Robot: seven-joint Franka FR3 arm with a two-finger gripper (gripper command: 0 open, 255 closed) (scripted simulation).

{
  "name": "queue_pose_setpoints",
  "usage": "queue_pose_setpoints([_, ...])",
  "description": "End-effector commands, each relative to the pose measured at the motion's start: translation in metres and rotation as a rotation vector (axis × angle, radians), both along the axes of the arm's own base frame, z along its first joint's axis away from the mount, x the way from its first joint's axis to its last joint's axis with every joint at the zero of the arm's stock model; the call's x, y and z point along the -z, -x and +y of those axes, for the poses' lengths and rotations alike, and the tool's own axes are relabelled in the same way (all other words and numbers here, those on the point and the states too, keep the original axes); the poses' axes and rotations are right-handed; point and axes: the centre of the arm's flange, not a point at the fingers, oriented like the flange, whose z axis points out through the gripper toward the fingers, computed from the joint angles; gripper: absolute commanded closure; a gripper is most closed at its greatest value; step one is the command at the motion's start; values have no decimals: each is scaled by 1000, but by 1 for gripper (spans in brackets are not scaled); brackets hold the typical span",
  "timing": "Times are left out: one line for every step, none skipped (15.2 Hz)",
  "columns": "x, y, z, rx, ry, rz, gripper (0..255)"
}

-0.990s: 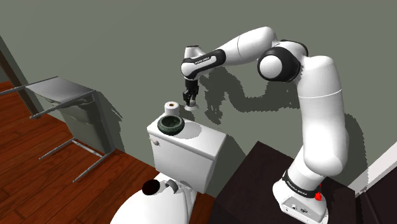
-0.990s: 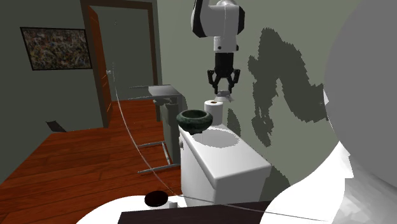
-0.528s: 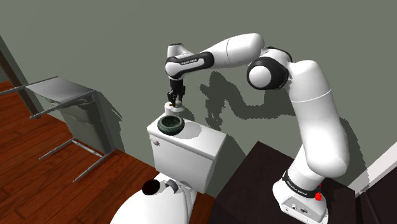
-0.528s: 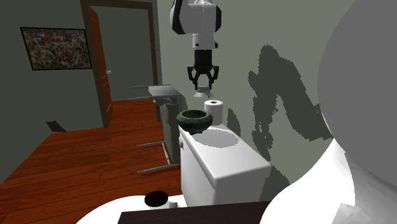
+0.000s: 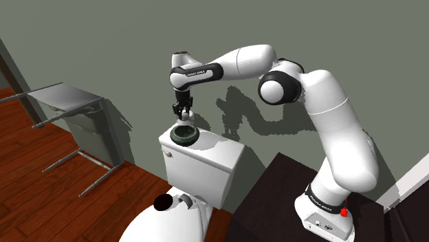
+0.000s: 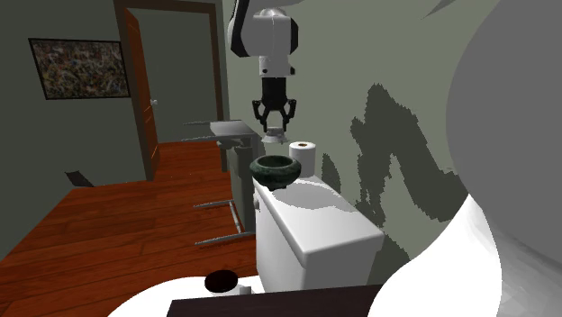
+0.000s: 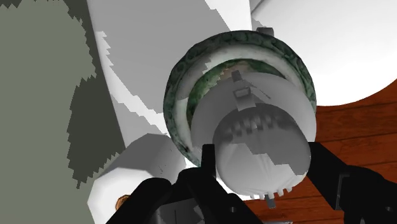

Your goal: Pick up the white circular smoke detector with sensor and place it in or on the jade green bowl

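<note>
My black gripper point(image 5: 181, 110) hangs just above the dark green bowl point(image 5: 185, 134), which stands on the white toilet tank point(image 5: 210, 157). It is shut on the white round smoke detector point(image 6: 274, 135), held below the fingertips. In the wrist view the detector point(image 7: 254, 137) is clasped between the two fingers point(image 7: 207, 159) and covers most of the bowl's inside, whose mottled green rim point(image 7: 181, 79) rings it. In the second exterior view the gripper point(image 6: 273, 126) is straight over the bowl point(image 6: 275, 168).
A toilet paper roll point(image 6: 304, 156) stands on the tank right behind the bowl. The toilet seat point(image 5: 165, 221) with a small black round thing point(image 5: 163, 201) lies below. A metal folding table point(image 5: 72, 103) stands at the shoulder view's left, on a wood floor point(image 6: 117, 225).
The arm has carried the detector toward the shoulder view's left, from beside the paper roll to directly above the bowl, and a little lower. The fingers stayed shut on it.
</note>
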Motion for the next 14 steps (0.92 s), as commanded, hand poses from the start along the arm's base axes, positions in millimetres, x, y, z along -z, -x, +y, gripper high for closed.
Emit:
queue_pose_setpoints([11,0,-1,0,0,-1,255])
queue_pose_setpoints([16,0,-1,0,0,-1,255])
queue_pose_setpoints([22,0,-1,0,0,-1,255])
queue_pose_setpoints([27,0,-1,0,0,-1,255])
queue_pose_setpoints([32,0,-1,0,0,-1,255])
queue_pose_setpoints([37,0,-1,0,0,-1,255])
queue_pose_setpoints([43,0,-1,0,0,-1,255])
queue_pose_setpoints([48,0,-1,0,0,-1,255])
queue_pose_setpoints([53,0,-1,0,0,-1,255])
queue_pose_setpoints([59,0,-1,0,0,-1,255])
queue_pose_setpoints([64,0,-1,0,0,-1,255])
queue_pose_setpoints([66,0,-1,0,0,-1,255])
queue_pose_setpoints([66,0,-1,0,0,-1,255])
queue_pose_setpoints([66,0,-1,0,0,-1,255])
